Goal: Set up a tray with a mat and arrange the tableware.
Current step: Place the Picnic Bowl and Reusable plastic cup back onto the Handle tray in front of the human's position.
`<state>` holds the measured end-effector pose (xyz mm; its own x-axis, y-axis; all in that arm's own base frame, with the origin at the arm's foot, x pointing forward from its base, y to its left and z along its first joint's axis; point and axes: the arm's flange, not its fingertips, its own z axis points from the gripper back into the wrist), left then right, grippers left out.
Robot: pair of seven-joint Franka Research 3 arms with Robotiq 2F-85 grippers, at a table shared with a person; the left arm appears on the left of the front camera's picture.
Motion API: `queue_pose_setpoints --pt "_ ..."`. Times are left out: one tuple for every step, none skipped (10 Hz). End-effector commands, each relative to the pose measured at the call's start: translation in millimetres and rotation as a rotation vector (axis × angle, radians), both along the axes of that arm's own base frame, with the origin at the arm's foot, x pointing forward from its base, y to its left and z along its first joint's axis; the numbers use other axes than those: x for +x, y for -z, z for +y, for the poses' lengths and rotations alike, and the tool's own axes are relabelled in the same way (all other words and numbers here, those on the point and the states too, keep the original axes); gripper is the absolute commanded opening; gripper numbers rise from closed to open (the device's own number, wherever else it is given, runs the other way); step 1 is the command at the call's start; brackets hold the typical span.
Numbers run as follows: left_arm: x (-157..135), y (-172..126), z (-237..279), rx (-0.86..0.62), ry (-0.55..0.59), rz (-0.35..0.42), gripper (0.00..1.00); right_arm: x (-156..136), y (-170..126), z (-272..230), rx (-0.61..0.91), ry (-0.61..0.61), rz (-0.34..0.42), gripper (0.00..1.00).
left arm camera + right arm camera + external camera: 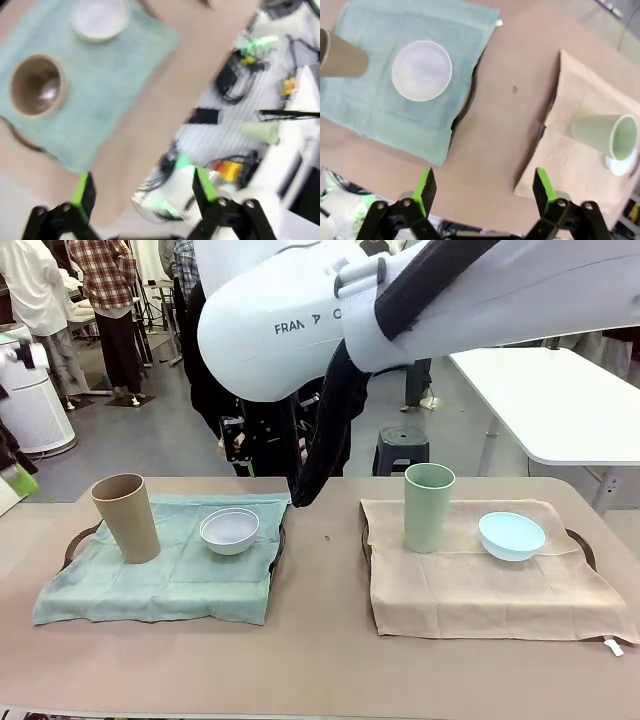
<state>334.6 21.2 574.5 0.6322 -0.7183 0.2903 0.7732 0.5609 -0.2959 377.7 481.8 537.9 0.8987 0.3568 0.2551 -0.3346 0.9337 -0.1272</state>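
Observation:
On the left, a tan cup (127,517) and a white bowl (229,530) stand on a green mat (170,585) that covers a dark tray (76,544). On the right, a pale green cup (428,506) and a light blue bowl (511,536) stand on a beige mat (480,590) over a second tray (585,546). My right gripper (484,187) hangs open high over the bare table between the mats, between the white bowl (422,70) and green cup (605,135). My left gripper (142,187) is open and empty, high over the table's edge beside the tan cup (37,85).
A white arm link (330,310) with a black cable sleeve (325,440) spans the top of the front view. A person in dark clothes (260,430) stands behind the far edge. A strip of bare brown table (320,570) separates the trays. The left wrist view is blurred.

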Motion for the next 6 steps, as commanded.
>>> queue_pose_setpoints --pt "11 -40 -7 -0.185 -0.098 0.015 1.0 -2 18 -8 -0.013 0.023 -0.01 1.0" --pt "0 0 0 0.0 0.0 0.0 1.0 0 0 0 0.0 0.0 0.0 1.0" --pt "0 0 0 0.0 0.0 0.0 1.0 0 0 0 0.0 0.0 0.0 1.0" --pt "0 0 0 0.0 0.0 0.0 1.0 0 0 0 0.0 0.0 0.0 1.0" --pt "0 0 0 0.0 0.0 0.0 1.0 0 0 0 0.0 0.0 0.0 1.0" --pt "0 0 0 0.0 0.0 0.0 1.0 0 0 0 0.0 0.0 0.0 1.0"
